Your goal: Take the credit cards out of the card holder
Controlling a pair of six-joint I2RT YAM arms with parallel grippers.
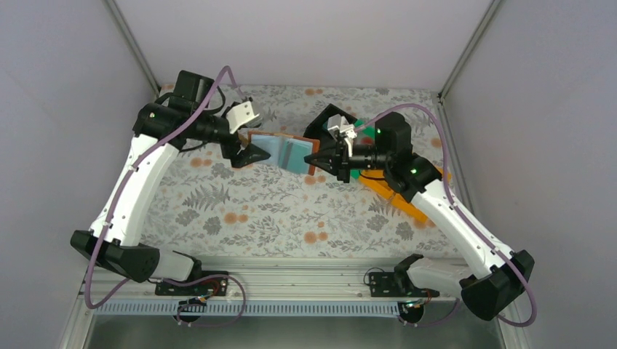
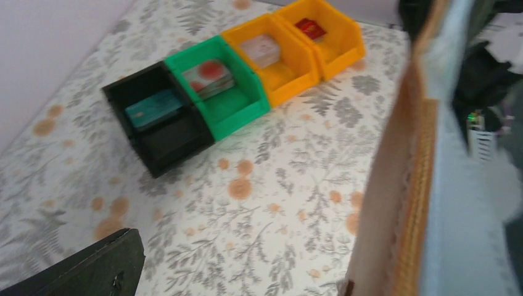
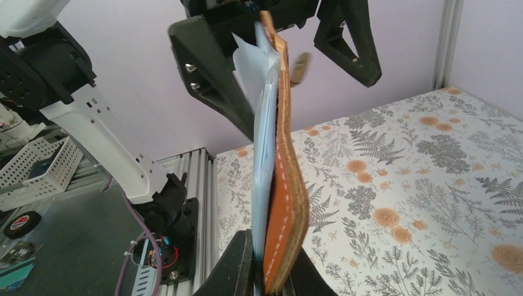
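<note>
The card holder point(image 1: 282, 151) is open, brown outside and pale blue-grey inside, held in the air between both arms. My right gripper point(image 1: 320, 161) is shut on its right edge; in the right wrist view the fingers point(image 3: 237, 271) pinch the wallet point(image 3: 280, 185) at the bottom. My left gripper point(image 1: 246, 154) is open and straddles the left edge, with one finger point(image 3: 213, 68) against the blue lining and the other point(image 3: 354, 43) apart from the leather. Credit cards lie in the bins: teal point(image 2: 154, 108), patterned point(image 2: 210, 77), pale point(image 2: 259, 49) and red point(image 2: 310, 28). I cannot make out a card in the slots.
A row of bins stands on the floral table: black point(image 2: 176, 139), green point(image 2: 237, 108) and two orange point(image 2: 290, 77). In the top view they lie under my right arm point(image 1: 396, 200). The table's near rail point(image 1: 291, 276) carries both arm bases.
</note>
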